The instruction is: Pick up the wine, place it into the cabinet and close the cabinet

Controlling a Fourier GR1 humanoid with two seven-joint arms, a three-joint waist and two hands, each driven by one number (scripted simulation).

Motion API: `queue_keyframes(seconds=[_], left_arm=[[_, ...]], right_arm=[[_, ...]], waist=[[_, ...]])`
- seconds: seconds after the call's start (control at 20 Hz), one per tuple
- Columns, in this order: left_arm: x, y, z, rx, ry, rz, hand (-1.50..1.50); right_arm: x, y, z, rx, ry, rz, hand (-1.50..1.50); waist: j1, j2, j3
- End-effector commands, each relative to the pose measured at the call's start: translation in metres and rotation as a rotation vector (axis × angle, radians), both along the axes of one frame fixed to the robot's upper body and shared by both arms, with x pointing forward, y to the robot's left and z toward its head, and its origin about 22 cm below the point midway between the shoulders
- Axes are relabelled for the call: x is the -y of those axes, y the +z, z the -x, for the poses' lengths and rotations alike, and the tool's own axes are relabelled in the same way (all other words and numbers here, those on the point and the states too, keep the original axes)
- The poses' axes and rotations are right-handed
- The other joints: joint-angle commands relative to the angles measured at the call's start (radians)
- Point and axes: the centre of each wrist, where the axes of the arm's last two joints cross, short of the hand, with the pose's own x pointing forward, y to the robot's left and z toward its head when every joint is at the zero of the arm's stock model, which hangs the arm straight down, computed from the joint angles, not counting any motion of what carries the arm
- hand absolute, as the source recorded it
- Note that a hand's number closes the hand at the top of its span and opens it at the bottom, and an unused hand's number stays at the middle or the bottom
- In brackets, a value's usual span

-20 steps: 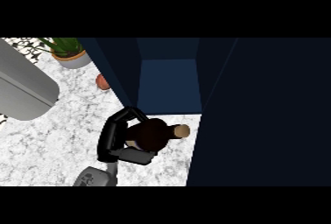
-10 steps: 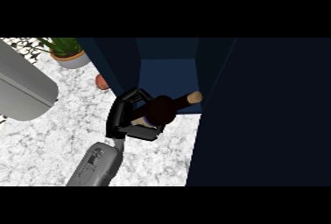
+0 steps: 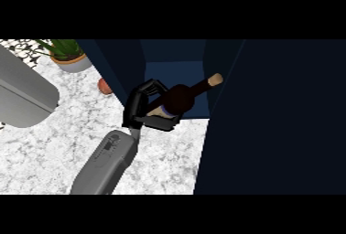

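Observation:
The wine bottle point(image 3: 184, 95) is dark with a pale cork end point(image 3: 215, 79). It is tilted, its neck pointing up and to the right into the open cabinet's blue inside point(image 3: 174, 68). My left hand point(image 3: 137, 109) is shut on the bottle's body from the left, and fingers curl over its far side. The grey forearm point(image 3: 105, 164) comes in from the lower left. The bottle's base is hidden behind the hand. The bottle hangs at the cabinet's mouth, above the marble counter point(image 3: 61, 151). My right hand does not show.
A wide dark cabinet door point(image 3: 270, 119) fills the right side. Another dark panel point(image 3: 115, 59) stands left of the opening. A potted plant point(image 3: 67, 57) and a small reddish thing point(image 3: 105, 86) sit at the back left. A large grey rounded shape point(image 3: 24, 91) lies at the left edge.
The hand has carried the bottle away from me and to the right, up to the cabinet's opening. The bottle has tipped, so its neck now points into the cabinet.

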Motion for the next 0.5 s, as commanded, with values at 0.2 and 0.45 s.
queue_keyframes(seconds=[0.2,0.45], left_arm=[[0.012,0.007,-0.03,-0.019,0.012,0.029,1.5],[0.014,0.001,-0.04,-0.058,0.058,0.001,1.5]], right_arm=[[0.012,0.025,0.027,0.022,0.048,-0.086,-1.5],[0.011,0.034,0.037,0.019,0.088,-0.096,-1.5]], waist=[[-0.007,0.003,0.001],[-0.029,0.006,-0.001]])
